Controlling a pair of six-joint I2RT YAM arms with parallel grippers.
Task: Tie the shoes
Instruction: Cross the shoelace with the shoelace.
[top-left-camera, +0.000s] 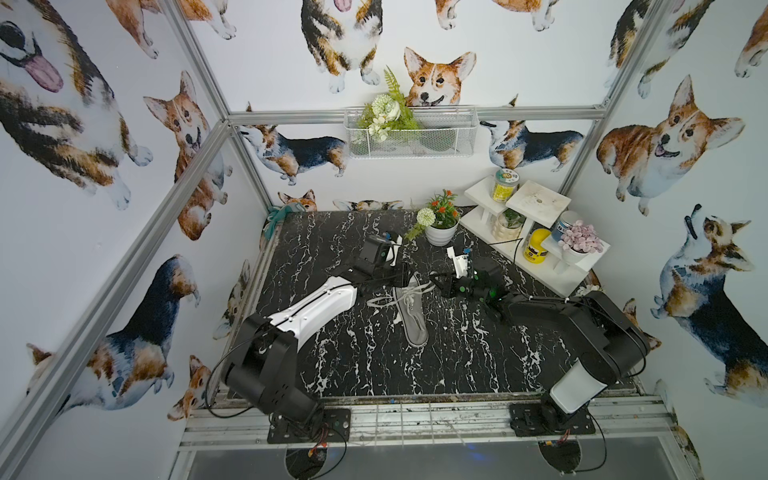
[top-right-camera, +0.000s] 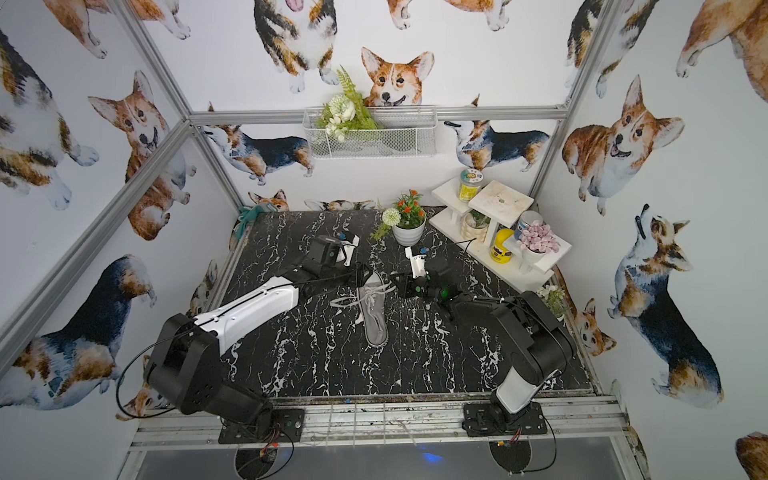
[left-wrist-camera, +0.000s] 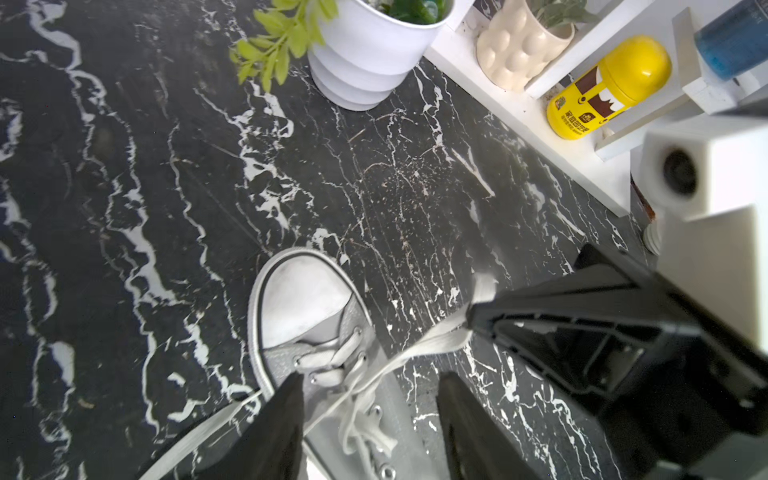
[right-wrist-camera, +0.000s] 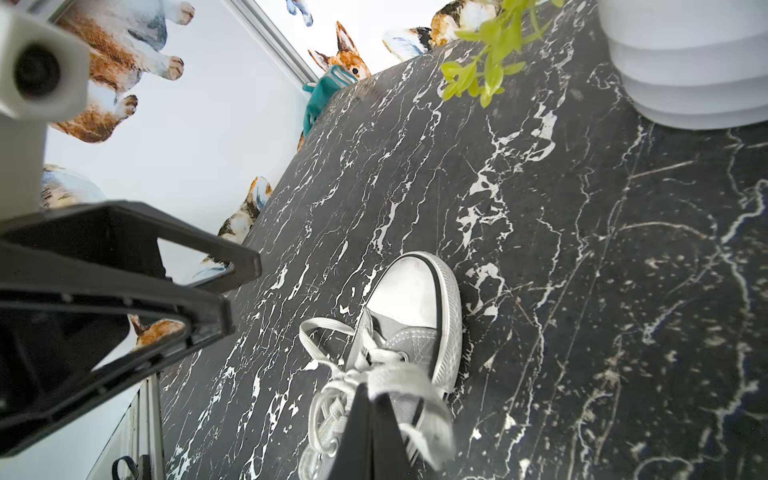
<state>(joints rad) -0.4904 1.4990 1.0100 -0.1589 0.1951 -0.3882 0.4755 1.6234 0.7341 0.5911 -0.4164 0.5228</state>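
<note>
The grey shoe (top-left-camera: 409, 309) (top-right-camera: 372, 309) lies mid-table, its white toe cap (left-wrist-camera: 303, 299) (right-wrist-camera: 415, 299) pointing to the back. My right gripper (right-wrist-camera: 372, 401) (top-left-camera: 433, 283) is shut on a white lace (left-wrist-camera: 428, 345), which runs taut from the eyelets to its tip (left-wrist-camera: 473, 320); the lace end (right-wrist-camera: 415, 386) drapes over the closed fingers. My left gripper (left-wrist-camera: 370, 403) (top-left-camera: 401, 272) hovers open over the lacing with nothing between its fingers (left-wrist-camera: 282, 419). The other lace (top-left-camera: 376, 301) lies loose on the table, left of the shoe.
A white plant pot (top-left-camera: 440, 232) stands behind the shoe. A white shelf (top-left-camera: 540, 270) with a yellow jar (top-left-camera: 535, 246) and small pots fills the back right corner. A teal cloth (top-left-camera: 276, 216) sits at the back left corner.
</note>
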